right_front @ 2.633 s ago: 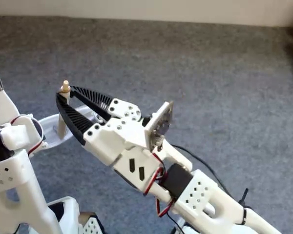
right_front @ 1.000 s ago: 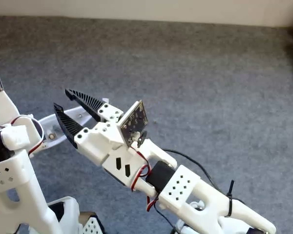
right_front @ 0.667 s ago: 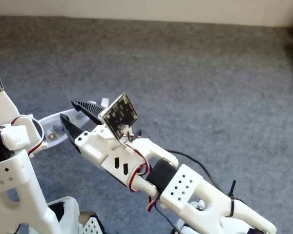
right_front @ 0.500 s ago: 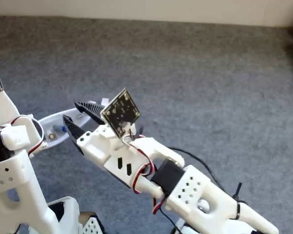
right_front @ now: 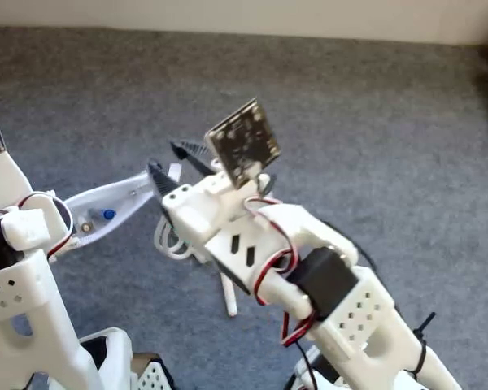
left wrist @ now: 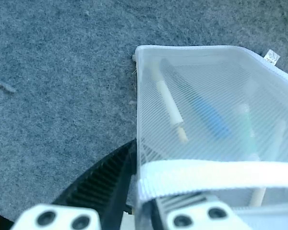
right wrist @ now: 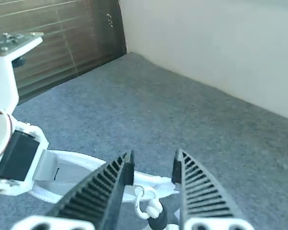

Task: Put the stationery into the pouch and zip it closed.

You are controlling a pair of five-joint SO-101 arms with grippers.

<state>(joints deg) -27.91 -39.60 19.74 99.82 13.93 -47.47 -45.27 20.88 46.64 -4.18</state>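
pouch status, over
Left hand shut on the translucent white mesh pouch, pens inside. Right hand open by a coiled white cable. White stick lies on grey carpet outside.

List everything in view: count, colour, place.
pouch: one, white mesh, held in the left claw.
pens: three, cream and blue inside the pouch, green outside on the carpet.
stick: one, white, on the carpet under the right arm.
cable: one, white, coiled, near the pouch.
carpet: one, grey, under everything.
wall: one, white, behind the carpet.
slats: one set, brown, beside the wall.
left claw: one, black, shut on the pouch.
right claw: one, black, open, over the cable.
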